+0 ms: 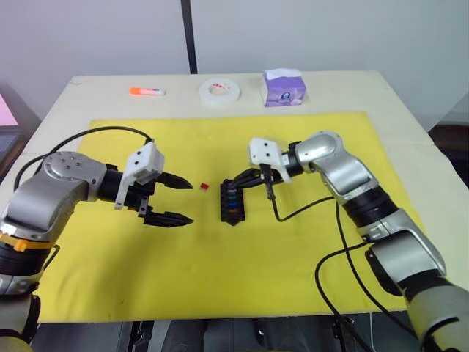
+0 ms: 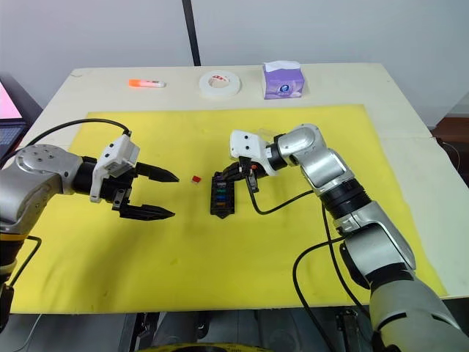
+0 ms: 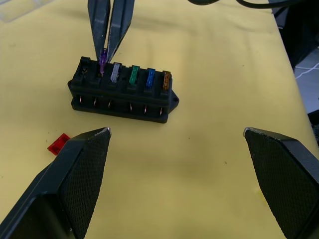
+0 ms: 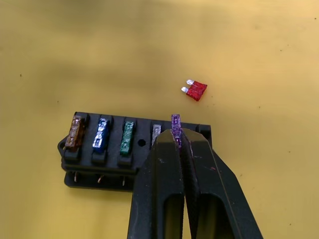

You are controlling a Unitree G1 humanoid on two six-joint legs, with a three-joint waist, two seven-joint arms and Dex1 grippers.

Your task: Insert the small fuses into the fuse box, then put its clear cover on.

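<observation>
My right jaws [image 4: 175,135] pinch the purple fuse [image 4: 175,123] over its slot in the fuse box [image 1: 231,202] mid-mat, the red fuse [image 1: 203,187] lying at its ten o'clock, while my left jaws [image 1: 170,199] gape wide, ready.

Lab bench: yellow mat [image 1: 242,271], bare wall [image 1: 330,33].

Fuse box [image 3: 122,92]: black block, flat on yellow mat. Seated in one row: orange [image 3: 166,80], blue [image 3: 150,78], green [image 3: 133,75], grey [image 3: 115,72] fuses. Purple fuse [image 4: 175,125] upright at next slot, pinched. Red fuse [image 4: 195,89] loose on mat, at box's 9 o'clock in head views.
</observation>
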